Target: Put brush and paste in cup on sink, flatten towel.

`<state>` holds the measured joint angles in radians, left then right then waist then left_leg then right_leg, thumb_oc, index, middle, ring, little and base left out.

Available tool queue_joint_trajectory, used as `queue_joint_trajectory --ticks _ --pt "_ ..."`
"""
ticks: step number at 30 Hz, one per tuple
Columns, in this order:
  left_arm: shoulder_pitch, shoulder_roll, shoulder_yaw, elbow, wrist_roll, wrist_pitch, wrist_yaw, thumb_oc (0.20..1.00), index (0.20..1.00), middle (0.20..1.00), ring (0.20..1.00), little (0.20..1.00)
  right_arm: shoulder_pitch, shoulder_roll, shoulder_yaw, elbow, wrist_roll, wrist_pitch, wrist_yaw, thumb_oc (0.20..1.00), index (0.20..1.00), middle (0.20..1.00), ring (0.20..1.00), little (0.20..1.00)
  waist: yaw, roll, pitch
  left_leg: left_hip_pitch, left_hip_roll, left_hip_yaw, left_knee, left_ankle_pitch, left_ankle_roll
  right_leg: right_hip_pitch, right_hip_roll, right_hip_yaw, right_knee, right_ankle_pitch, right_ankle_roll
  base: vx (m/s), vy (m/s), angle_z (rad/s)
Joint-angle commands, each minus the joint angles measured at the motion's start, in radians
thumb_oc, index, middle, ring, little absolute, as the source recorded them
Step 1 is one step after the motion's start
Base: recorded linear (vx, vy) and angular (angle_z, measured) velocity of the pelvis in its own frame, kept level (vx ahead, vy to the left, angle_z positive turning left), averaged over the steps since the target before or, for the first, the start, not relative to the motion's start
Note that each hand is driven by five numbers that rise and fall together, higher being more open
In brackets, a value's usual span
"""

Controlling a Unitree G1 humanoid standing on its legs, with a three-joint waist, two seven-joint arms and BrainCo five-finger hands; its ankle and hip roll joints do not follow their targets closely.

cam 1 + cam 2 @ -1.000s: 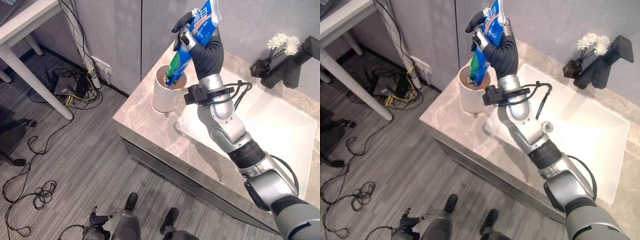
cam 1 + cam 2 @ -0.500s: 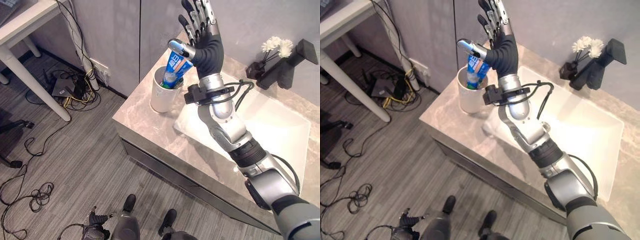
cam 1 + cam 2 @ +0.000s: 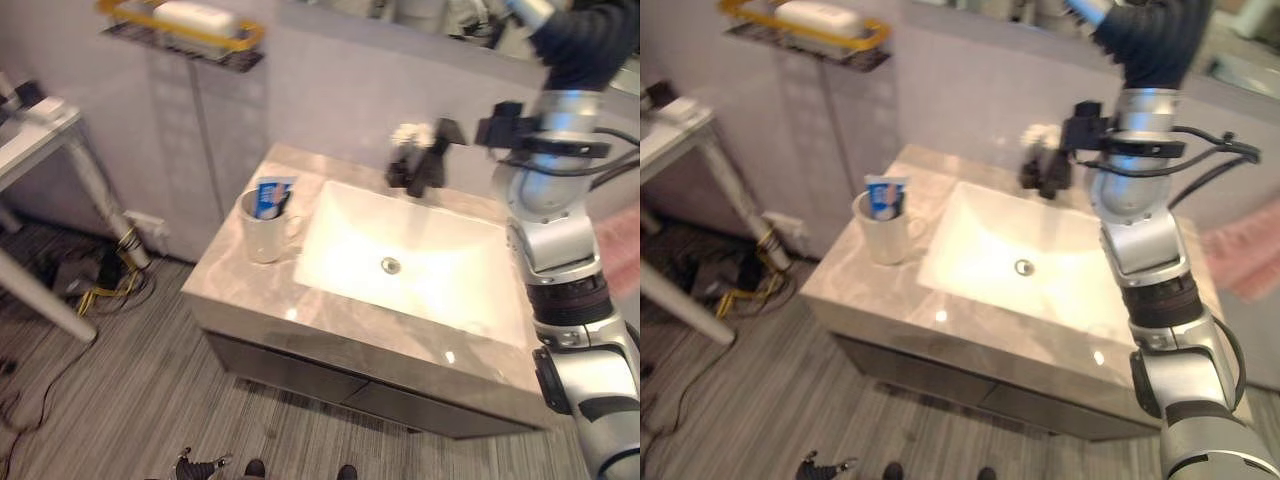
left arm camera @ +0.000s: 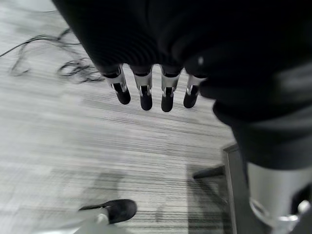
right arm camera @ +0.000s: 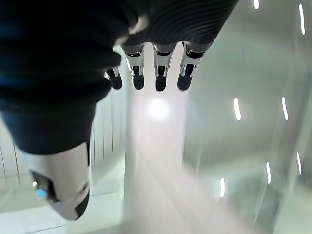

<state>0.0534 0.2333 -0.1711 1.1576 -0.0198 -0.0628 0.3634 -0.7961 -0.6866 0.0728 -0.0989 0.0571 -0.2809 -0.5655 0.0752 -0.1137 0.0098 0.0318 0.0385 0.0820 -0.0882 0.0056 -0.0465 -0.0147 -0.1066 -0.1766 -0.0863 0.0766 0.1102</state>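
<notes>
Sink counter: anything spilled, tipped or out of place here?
Nothing stands out. The cup stands upright on the counter left of the basin, the toothpaste tube upright inside it.

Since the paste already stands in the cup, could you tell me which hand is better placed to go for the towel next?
Probably the right hand: it is raised and empty by the wall above the sink, near the pink towel. The left hand hangs low over the floor.

Marble sink counter [image 3: 250, 290], white cup [image 3: 258, 231] at left, black faucet [image 3: 425, 165] behind basin
</notes>
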Motion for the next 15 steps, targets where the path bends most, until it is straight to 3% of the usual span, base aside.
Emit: queue_joint_trajectory --ticks 1,3,4,5,7,8,15 --pt "-0.048 0.020 -0.041 0.063 0.064 -0.038 -0.020 1.000 1.000 1.000 1.000 1.000 0.072 -0.069 -0.088 -0.009 -0.134 0.010 -0.066 1.000 1.000 1.000 1.000 1.000 0.014 0.000 -0.008 -0.025 0.016 0.038 0.001 0.009 0.002 0.066 -0.035 -0.021 0.038 -0.053 0.051 -0.01 -0.026 -0.47" --pt "-0.047 0.025 -0.046 0.018 0.074 -0.052 -0.030 1.000 1.000 1.000 1.000 1.000 0.197 -0.130 -0.201 -0.020 -0.164 0.011 -0.091 1.000 1.000 1.000 1.000 1.000 -0.009 0.012 -0.014 -0.026 0.012 0.032 0.001 0.009 0.001 0.075 -0.038 -0.018 0.026 -0.054 0.050 -0.04 -0.040 -0.16" --pt "-0.039 0.019 -0.017 -0.014 0.044 -0.068 -0.057 1.000 1.000 1.000 1.000 1.000 0.361 -0.166 -0.354 -0.021 -0.229 0.023 -0.132 1.000 1.000 1.000 1.000 1.000 -0.049 0.035 -0.021 -0.032 0.012 0.036 0.001 0.011 0.001 0.071 -0.042 -0.014 0.008 -0.047 0.051 -0.05 -0.036 0.15" --pt "-0.039 0.020 -0.021 -0.014 0.043 -0.067 -0.058 1.000 1.000 1.000 1.000 1.000 0.368 -0.167 -0.360 -0.022 -0.229 0.022 -0.133 1.000 1.000 1.000 1.000 1.000 -0.045 0.034 -0.023 -0.033 0.012 0.035 0.001 0.011 0.001 0.071 -0.042 -0.014 0.006 -0.046 0.051 -0.05 -0.038 0.13" --pt "-0.029 0.015 -0.011 -0.032 0.027 -0.069 -0.081 1.000 1.000 1.000 1.000 1.000 0.488 -0.188 -0.458 0.029 -0.280 0.055 -0.174 1.000 1.000 1.000 1.000 1.000 -0.065 0.048 -0.026 -0.035 0.015 0.038 0.001 0.010 0.000 0.063 -0.040 -0.005 0.003 -0.045 0.050 -0.01 -0.018 -0.06" --pt "-0.020 0.017 -0.012 -0.058 0.040 -0.075 -0.107 1.000 1.000 1.000 1.000 1.000 0.595 -0.214 -0.533 0.126 -0.354 0.122 -0.209 1.000 1.000 1.000 1.000 1.000 -0.087 0.059 -0.023 -0.033 0.015 0.041 0.001 0.008 0.001 0.060 -0.039 -0.001 0.003 -0.042 0.048 -0.01 -0.018 -0.17" --pt "0.052 0.062 -0.008 -0.254 0.012 -0.061 -0.162 1.000 1.000 1.000 1.000 1.000 0.842 -0.152 -0.653 0.508 -0.271 0.206 -0.219 1.000 1.000 1.000 1.000 1.000 -0.123 0.095 -0.015 -0.029 0.022 0.058 0.001 0.007 0.003 0.048 -0.031 0.027 0.006 -0.037 0.045 -0.02 -0.016 -0.10"
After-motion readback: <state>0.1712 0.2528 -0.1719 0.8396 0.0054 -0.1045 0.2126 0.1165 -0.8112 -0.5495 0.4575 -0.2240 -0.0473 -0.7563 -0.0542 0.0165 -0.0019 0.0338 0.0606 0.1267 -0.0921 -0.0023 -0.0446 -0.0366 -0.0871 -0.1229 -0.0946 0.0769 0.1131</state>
